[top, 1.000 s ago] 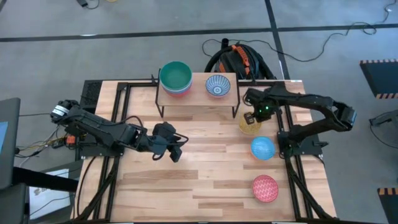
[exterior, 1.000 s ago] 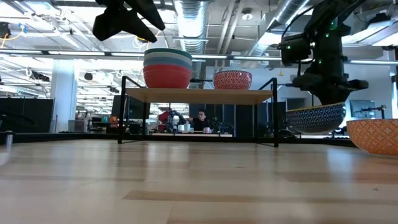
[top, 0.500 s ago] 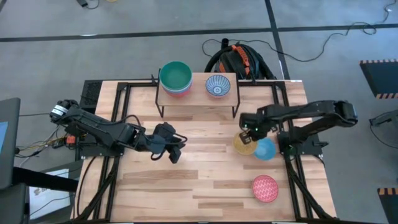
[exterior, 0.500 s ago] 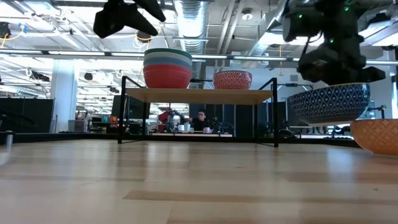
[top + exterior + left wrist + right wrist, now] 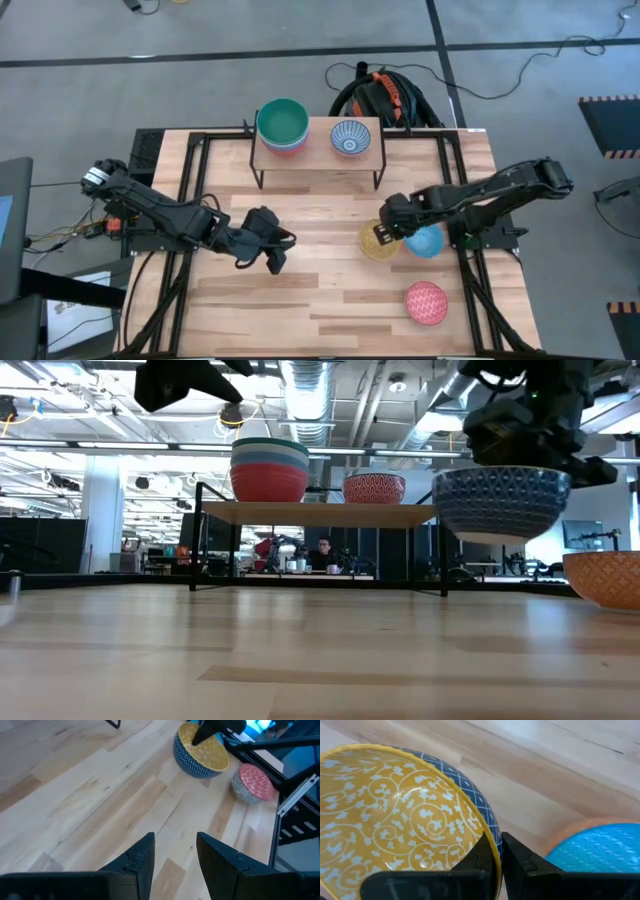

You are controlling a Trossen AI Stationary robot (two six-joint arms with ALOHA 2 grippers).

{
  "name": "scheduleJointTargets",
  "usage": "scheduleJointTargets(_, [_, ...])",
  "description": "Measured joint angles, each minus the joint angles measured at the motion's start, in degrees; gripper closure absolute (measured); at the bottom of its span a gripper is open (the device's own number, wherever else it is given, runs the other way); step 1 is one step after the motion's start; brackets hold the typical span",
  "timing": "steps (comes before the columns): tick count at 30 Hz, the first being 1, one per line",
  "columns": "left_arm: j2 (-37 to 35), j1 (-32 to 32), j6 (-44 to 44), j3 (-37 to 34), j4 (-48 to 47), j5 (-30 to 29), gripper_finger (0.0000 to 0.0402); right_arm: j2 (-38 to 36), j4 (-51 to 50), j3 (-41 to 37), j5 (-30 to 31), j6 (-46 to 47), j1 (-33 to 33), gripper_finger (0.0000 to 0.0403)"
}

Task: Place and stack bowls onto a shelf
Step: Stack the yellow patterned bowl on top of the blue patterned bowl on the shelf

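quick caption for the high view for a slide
Right end effector carries a yellow-lined bowl above the table; left end effector waits, empty, at mid-table.

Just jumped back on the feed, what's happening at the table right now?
The right claw is shut on the rim of a bowl with a yellow inside and blue patterned outside, holding it up off the table in front of the shelf. The shelf carries a stack of bowls with a green one on top and a blue-white patterned bowl beside it. A bright blue bowl and a pink-red patterned bowl sit on the tabletop. The left claw hangs open and empty over the table's middle.
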Motion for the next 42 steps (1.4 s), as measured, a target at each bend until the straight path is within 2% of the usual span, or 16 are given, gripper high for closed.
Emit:
scheduleJointTargets(8, [1.2,-2.2,-2.2,-0.1,0.7,-0.8,0.0267,9.0,5.0,6.1,3.2,1.6,4.6,0.0361])
scheduleJointTargets(11, [2.4,-2.2,-0.8,0.1,5.2,-1.0,0.0253,13.1,4.9,10.2,5.8,1.6,5.8,0.0361])
scheduleJointTargets(18, [5.8,-1.7,4.3,0.0,14.8,-0.3,0.0204,20.9,2.9,20.6,11.0,0.6,7.2,0.0361])
scheduleJointTargets(24, [8.6,-0.8,4.3,0.0,14.3,-1.1,0.0196,25.8,-1.9,30.0,13.2,-3.8,8.0,0.0361])
scheduleJointTargets(32, [10.3,-0.8,3.9,0.0,14.4,-2.4,0.021,28.9,-7.3,40.0,14.4,-11.1,8.4,0.0361])
scheduleJointTargets(42, [10.3,2.1,2.6,0.1,14.1,-4.5,0.0221,28.9,-9.1,43.6,17.8,-15.0,8.4,0.0361])
